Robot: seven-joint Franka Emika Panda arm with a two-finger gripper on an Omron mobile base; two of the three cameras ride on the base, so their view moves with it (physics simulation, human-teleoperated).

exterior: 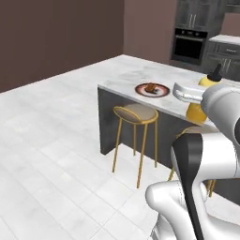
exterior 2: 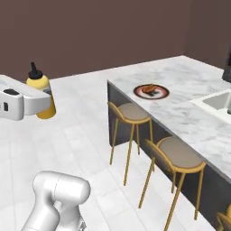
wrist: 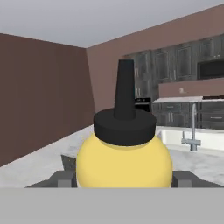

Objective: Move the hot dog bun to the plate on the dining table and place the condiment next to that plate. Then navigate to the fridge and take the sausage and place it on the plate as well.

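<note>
- Showing the condiment bottle [wrist: 124, 159], yellow with a black cap and tall black nozzle, upright in the hand view between the two dark finger tips [wrist: 63, 177] that flank its body on either side.
- Gripper [exterior 2: 41, 101]: the jaws are closed on the yellow bottle at its upper to middle body; the right base view shows it carried in the air, well out from the table's near end, with floor behind it.
- Left base view: the same bottle [exterior: 206, 93] rises behind the white hand, its black nozzle clear above the arm, over the table's near edge.
- Plate [exterior 2: 151, 91]: dark-rimmed, resting on the marble table [exterior 2: 189, 113] near its far corner, well apart from the bottle; a brown hot dog bun [exterior 2: 149, 88] lies on it.
- Stools [exterior 2: 131, 113], gold-legged with round tan seats, stand along the table's near side, one just below the plate.
- Sink [exterior 2: 219, 101]: set into the table to the right of the plate.
- Background: dark cabinets and a wall oven [exterior: 187, 44].
</note>
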